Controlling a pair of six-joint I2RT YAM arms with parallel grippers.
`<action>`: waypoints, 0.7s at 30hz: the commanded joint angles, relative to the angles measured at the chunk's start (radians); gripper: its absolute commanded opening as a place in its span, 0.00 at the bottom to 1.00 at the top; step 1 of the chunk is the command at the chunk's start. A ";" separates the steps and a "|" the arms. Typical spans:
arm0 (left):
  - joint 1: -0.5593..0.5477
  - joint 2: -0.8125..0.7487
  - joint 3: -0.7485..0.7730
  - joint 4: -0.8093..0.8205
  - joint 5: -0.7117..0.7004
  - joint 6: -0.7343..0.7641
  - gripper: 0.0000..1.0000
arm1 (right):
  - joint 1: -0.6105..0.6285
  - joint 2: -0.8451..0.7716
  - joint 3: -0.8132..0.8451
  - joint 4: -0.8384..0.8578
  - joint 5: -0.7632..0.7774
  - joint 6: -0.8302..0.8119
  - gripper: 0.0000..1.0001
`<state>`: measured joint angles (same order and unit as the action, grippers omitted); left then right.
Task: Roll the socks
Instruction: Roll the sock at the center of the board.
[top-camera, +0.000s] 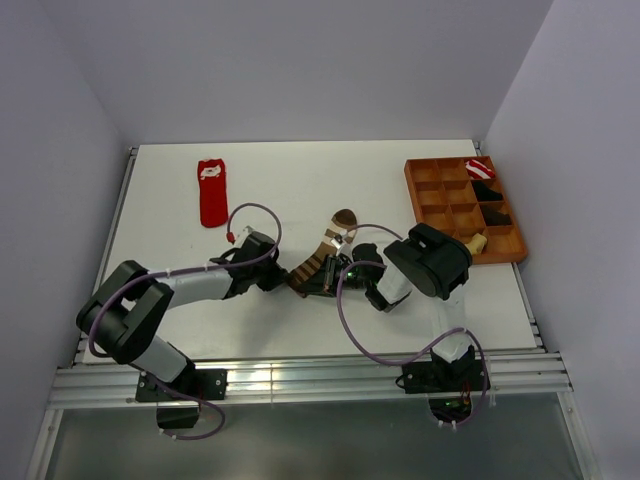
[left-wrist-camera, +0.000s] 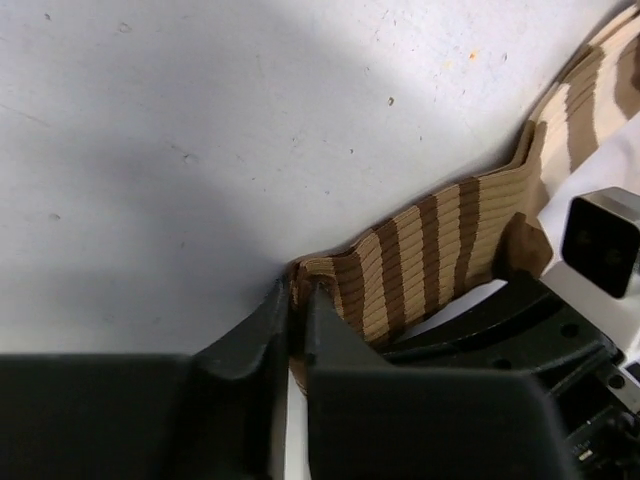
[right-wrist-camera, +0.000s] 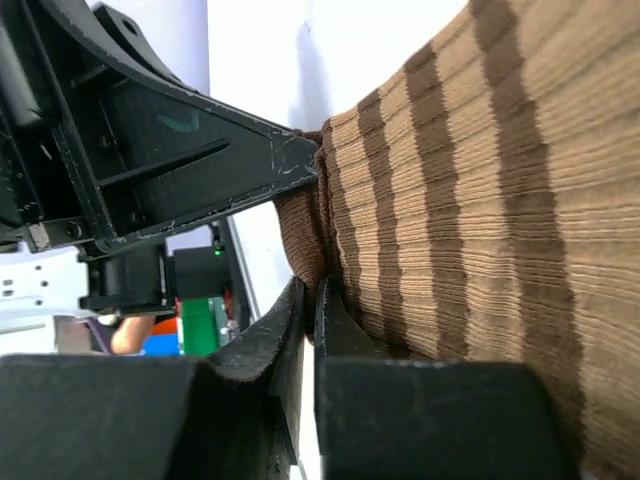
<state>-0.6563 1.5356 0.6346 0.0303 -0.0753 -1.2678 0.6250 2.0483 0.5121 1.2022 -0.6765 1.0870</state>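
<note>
**Gripping One Striped Sock, Two Arms Meet at Mid-Table**

Lying near the middle of the white table (top-camera: 300, 170), the brown-and-tan striped sock (top-camera: 322, 252) runs at a slant, its dark toe pointing toward the far side and its near end bunched up between the two arms. The left gripper (left-wrist-camera: 298, 310) is clamped on the folded near end of the fabric, its fingers drawn almost together with only the sock's edge between them. The right gripper (right-wrist-camera: 310, 300) pinches the same sock just beside it, its fingers pressed tight on a fold of the ribbed cloth. The two tools nearly touch, and each wrist camera catches the other's black frame close by.

Well apart, on the far left of the table, the red sock (top-camera: 211, 193) with a white mark lies flat and untouched. At the right, the mustard sock (top-camera: 476, 241) peeks out beside the right arm at the near edge of an orange-brown divided tray (top-camera: 415, 170). A red-and-white bundle (top-camera: 479, 168) sits in the tray's far right compartment, and black bundles (top-camera: 487, 192) fill the compartments next to it.
</note>
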 joint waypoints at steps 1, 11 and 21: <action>-0.005 0.047 0.060 -0.162 -0.032 0.054 0.04 | -0.005 -0.057 -0.011 -0.139 0.032 -0.108 0.07; -0.031 0.116 0.293 -0.495 -0.142 0.191 0.01 | 0.054 -0.359 0.019 -0.579 0.305 -0.435 0.37; -0.048 0.190 0.401 -0.564 -0.124 0.249 0.00 | 0.339 -0.513 0.146 -0.830 0.804 -0.757 0.45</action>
<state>-0.6998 1.7054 1.0039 -0.4721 -0.1963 -1.0607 0.8902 1.5436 0.6178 0.4477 -0.0689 0.4709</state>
